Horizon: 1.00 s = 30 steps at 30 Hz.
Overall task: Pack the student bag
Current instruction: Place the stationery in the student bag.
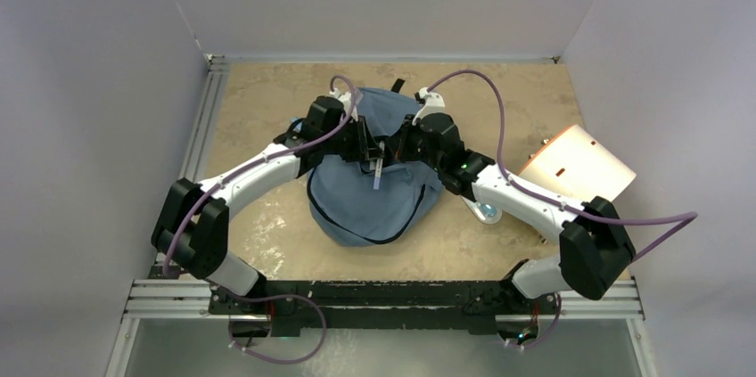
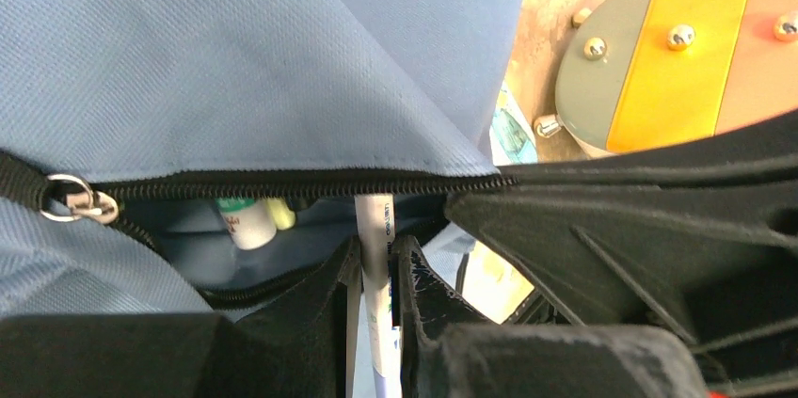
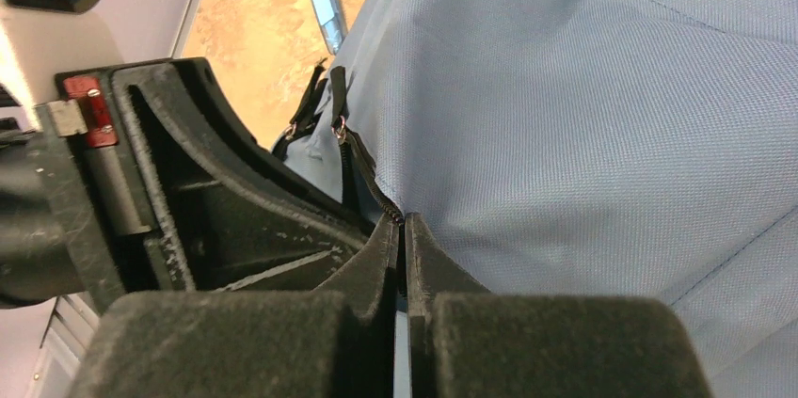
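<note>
The slate-blue student bag lies in the middle of the table, its front pocket's zipper open. My left gripper is shut on a white pen and holds it nearly flat with its tip in the bag's opening. A white tube with a green cap and a yellow marker lie inside. My right gripper is shut on the bag's zipper edge and holds the opening up. The bag fabric fills the right wrist view.
A beige folder lies at the right of the table, seen with coloured stripes in the left wrist view. A small bluish object lies under the right arm. Another small item lies on the table beyond the bag. Walls close three sides.
</note>
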Each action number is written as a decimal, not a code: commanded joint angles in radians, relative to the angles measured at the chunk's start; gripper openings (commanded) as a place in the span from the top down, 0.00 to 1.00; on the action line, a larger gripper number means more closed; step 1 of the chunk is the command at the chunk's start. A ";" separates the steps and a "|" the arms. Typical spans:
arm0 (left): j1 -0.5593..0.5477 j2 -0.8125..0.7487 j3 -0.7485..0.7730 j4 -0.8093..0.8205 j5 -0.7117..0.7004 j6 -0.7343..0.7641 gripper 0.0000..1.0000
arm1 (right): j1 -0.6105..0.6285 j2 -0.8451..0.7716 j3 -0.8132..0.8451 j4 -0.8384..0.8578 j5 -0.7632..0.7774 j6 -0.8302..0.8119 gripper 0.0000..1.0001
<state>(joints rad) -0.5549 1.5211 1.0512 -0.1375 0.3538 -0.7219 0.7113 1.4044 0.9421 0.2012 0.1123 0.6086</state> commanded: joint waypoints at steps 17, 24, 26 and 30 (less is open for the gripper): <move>0.001 0.110 0.125 0.084 -0.234 -0.088 1.00 | 0.009 -0.070 -0.008 0.095 -0.040 0.040 1.00; 0.001 0.145 0.169 0.051 -0.309 -0.099 0.94 | 0.008 -0.065 -0.008 0.098 -0.047 0.043 1.00; 0.001 0.151 0.177 0.038 -0.315 -0.095 0.82 | 0.008 -0.065 -0.009 0.098 -0.047 0.043 1.00; 0.001 0.153 0.174 0.012 -0.313 -0.092 0.68 | 0.008 -0.064 -0.012 0.100 -0.048 0.043 1.00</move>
<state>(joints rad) -0.5598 1.6695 1.1763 -0.1558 0.1081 -0.8104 0.7094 1.3991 0.9268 0.2234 0.1116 0.6220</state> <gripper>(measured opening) 0.275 0.008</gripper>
